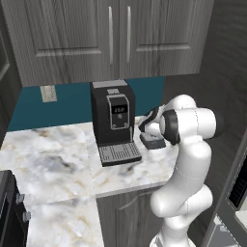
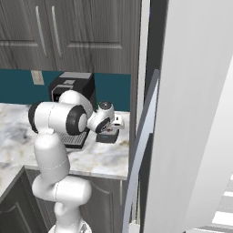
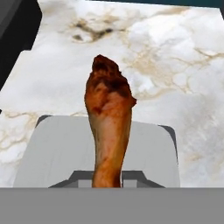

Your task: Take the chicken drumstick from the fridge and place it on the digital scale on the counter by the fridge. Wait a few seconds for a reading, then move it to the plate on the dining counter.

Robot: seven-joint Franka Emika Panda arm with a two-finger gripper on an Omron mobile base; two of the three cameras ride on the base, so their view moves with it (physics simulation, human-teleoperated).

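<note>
Orange-brown and glossy, the chicken drumstick [image 3: 108,127] runs up the middle of my hand view, thick end away from me, over the grey digital scale [image 3: 57,153] on the marble counter [image 3: 183,83]. Beside it stands the black coffee machine [image 1: 113,120]. Whether my gripper [image 2: 116,121] clasps the meat, I cannot tell.

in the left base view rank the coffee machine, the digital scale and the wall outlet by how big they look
1. Coffee machine, by far the largest.
2. Wall outlet and digital scale: they look close in size, and the arm hides part of the scale, so I won't rank them.
</note>
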